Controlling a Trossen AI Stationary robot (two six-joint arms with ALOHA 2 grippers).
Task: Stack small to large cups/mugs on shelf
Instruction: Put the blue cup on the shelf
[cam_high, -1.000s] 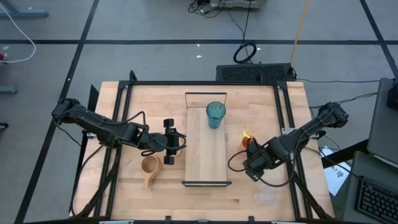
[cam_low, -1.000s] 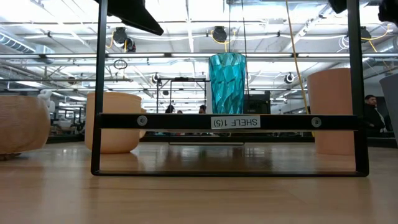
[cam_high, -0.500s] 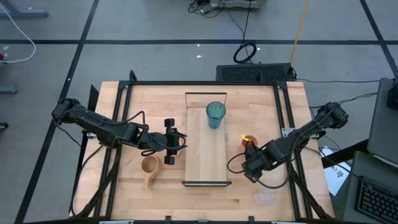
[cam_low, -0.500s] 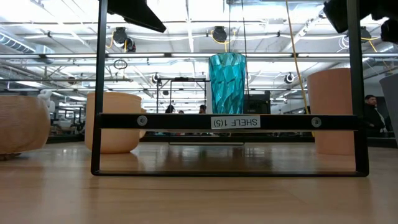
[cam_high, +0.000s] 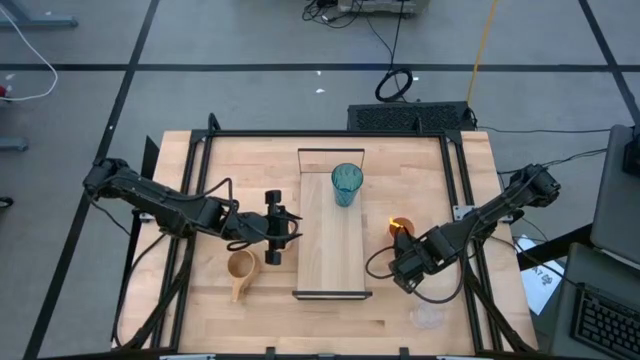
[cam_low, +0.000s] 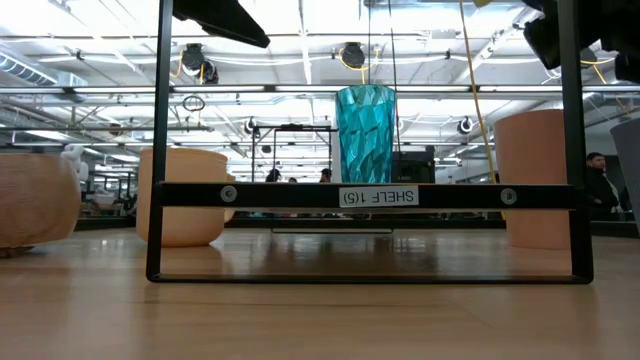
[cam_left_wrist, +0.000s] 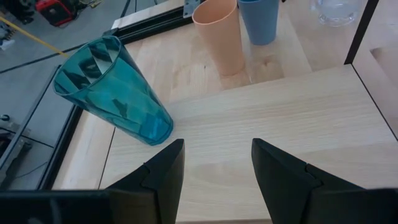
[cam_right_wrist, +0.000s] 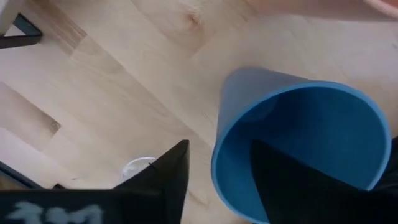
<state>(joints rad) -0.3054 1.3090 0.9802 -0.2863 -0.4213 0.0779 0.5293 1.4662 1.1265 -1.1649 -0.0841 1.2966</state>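
1. The table (cam_high: 420, 170) carries the shelf (cam_high: 332, 255) at its middle; nothing is stacked yet, by the look of it.
2. The teal tumbler (cam_high: 346, 183) stands upright at the shelf's 12 o'clock end. It is tall and faceted, probably hard and slick, so a grip low on the wall seems safest against tipping.
3. The orange cup (cam_high: 400, 226) stands off the shelf toward 3 o'clock. It looks like light, stiff plastic.
4. The blue cup (cam_right_wrist: 298, 143) is just beside it, under the right gripper (cam_right_wrist: 217, 180). One jaw is outside the rim and one inside, not yet pinching. The thin wall should take a rim grip; it is light and may skid.
5. The tan mug (cam_high: 240, 267) sits at 8 o'clock, with its handle as a hold.
6. The clear glass (cam_high: 428, 318), at 5 o'clock, is likely fragile.
7. The left gripper (cam_left_wrist: 214, 171) hovers at the shelf's 9 o'clock edge, jaws spread and empty.
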